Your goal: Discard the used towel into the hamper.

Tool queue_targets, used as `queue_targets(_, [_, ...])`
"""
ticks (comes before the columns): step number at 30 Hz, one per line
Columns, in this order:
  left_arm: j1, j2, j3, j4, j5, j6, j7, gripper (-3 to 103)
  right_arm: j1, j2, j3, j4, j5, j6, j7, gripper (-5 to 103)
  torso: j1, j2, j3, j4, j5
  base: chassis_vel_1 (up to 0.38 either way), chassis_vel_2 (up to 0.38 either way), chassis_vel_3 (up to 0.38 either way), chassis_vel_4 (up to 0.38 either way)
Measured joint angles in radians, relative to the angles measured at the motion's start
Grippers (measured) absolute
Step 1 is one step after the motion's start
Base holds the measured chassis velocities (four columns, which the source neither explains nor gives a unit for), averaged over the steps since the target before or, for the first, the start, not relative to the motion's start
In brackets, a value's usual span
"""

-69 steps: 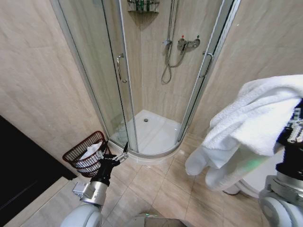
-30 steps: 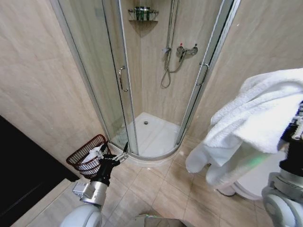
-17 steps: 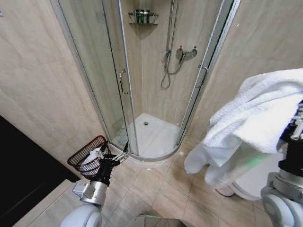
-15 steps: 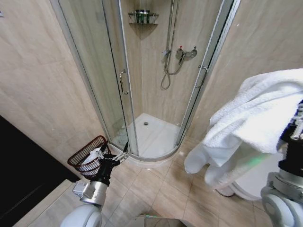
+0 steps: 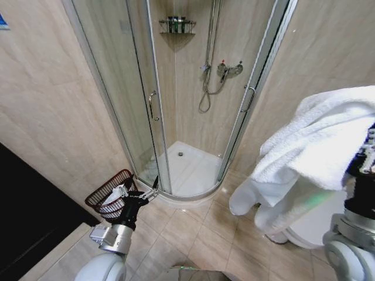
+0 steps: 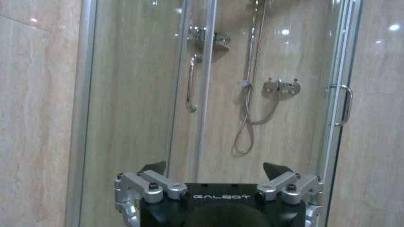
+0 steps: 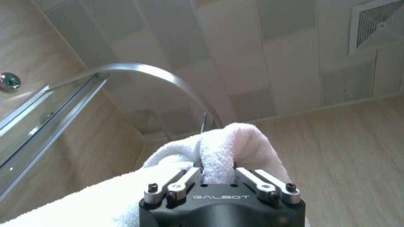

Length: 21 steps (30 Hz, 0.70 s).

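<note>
Two grippers are in view. The right gripper [image 7: 218, 176] is raised at the robot's right, its jaws clenched on one thick white towel [image 5: 316, 155] whose folds hang down toward the tiled floor [image 5: 193, 234]. The left gripper [image 5: 140, 198] is held low at the left with its jaws spread apart, holding nothing. Just beyond it stands one hamper [image 5: 108, 196], roughly rectangular, dark reddish-brown openwork wicker, with white cloth inside, against the beige wall beside the glass shower enclosure [image 5: 176, 99]. One shower hose [image 5: 206, 88] hangs farthest back.
</note>
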Motion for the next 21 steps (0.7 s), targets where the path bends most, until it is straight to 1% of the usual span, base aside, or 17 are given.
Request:
queue_targets(3, [0.000,0.000,0.000,0.000,0.000,0.000,0.000,100,0.000,0.004,-0.002,0.000,-0.002,0.001,-0.001,13,0.009,0.020,0.011,0.0000,0.0000,0.000,0.000,0.000,0.000])
queue_targets(8, [0.000,0.000,0.000,0.000,0.000,0.000,0.000,100,0.000,0.007,-0.005,0.000,-0.005,0.003,-0.002,13,0.018,0.039,0.020,0.0000,0.0000,0.000,0.000,0.000,0.000])
queue_targets(21, [0.000,0.000,0.000,0.000,0.000,0.000,0.000,100,0.000,0.004,-0.008,0.000,-0.008,0.003,-0.005,13,0.018,0.037,0.019,0.0000,0.0000,0.000,0.000,0.000,0.000])
